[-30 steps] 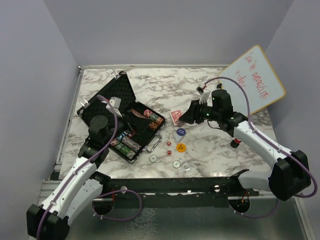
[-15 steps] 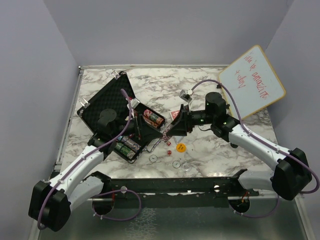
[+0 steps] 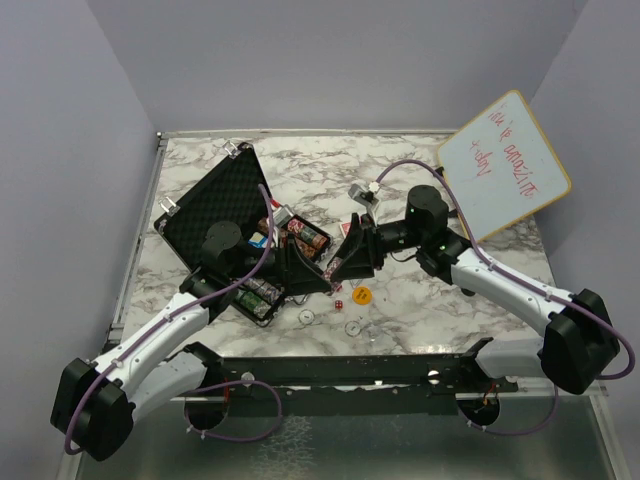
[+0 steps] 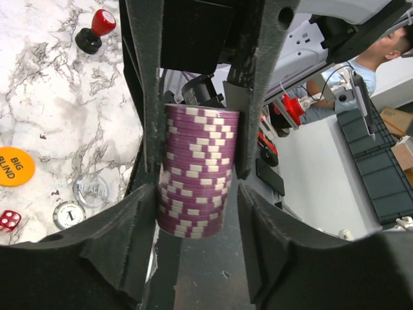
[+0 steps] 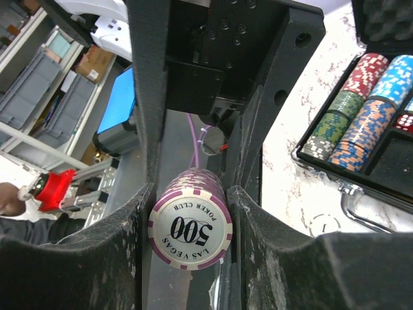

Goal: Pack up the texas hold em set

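The 2 arms faced each other above the white-and-grey marble table (image 3: 420,160), just right of the open black hard case with egg-crate foam lining (image 3: 215,200), both at 1 stack of purple-and-white striped poker chips (image 4: 197,171). The left gripper (image 4: 197,194) had its 2 fingers still closing around one end of the stack. The right gripper (image 5: 190,216) pinched it from the opposite side, the end chip reading 500. The right gripper bore the weight. This looked like a hand-over, since the left arm sat nearer the case's chip rows (image 5: 361,90). An orange round button (image 4: 13,166), a red die (image 4: 8,219) and silver discs (image 4: 91,192) lay loose nearby, not yet packed.
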Available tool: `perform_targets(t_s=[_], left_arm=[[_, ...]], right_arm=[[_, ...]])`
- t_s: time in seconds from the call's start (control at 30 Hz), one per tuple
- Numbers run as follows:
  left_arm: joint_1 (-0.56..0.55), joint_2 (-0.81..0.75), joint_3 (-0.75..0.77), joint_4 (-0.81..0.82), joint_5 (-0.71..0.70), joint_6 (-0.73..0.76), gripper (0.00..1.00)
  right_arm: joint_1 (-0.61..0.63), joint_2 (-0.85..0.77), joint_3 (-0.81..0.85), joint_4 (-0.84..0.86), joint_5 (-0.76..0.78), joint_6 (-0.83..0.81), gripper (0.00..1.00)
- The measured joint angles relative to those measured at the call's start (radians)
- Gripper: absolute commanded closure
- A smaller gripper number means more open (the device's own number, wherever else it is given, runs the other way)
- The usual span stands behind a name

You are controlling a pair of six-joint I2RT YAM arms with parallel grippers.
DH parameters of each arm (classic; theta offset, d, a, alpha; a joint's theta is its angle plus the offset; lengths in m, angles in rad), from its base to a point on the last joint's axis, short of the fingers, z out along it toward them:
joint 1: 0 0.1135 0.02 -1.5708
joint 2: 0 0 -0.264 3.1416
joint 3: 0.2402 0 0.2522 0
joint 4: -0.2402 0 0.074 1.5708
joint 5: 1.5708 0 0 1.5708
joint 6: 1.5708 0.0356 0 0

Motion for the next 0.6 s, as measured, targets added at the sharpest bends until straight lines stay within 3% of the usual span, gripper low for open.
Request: perform_targets(t_s=[0.2, 0.23, 0.3, 0.37, 0.6], left_arm=[[-0.021, 0.013, 0.0, 0.0, 0.003, 0.005, 0.49], [-0.022, 0.013, 0.0, 0.0, 0.003, 0.008, 0.58], [-0.024, 0.013, 0.0, -0.001, 0.003, 0.013, 0.86], [-0.027, 0.012, 0.0, 0.007, 0.006, 0.024, 1.0], [-0.03, -0.011, 0.0, -0.01, -0.017, 0.048, 1.0]], right_arm=[[0.009, 0.018, 0.0, 0.044, -0.021, 0.034, 0.74], [0.01, 0.022, 0.0, 0.051, -0.023, 0.04, 0.74], [0.01, 0.026, 0.0, 0.061, -0.026, 0.048, 0.73], [0.01, 0.03, 0.0, 0.066, -0.031, 0.059, 0.67], [0.014, 0.033, 0.002, 0.082, -0.003, 0.087, 0.35]])
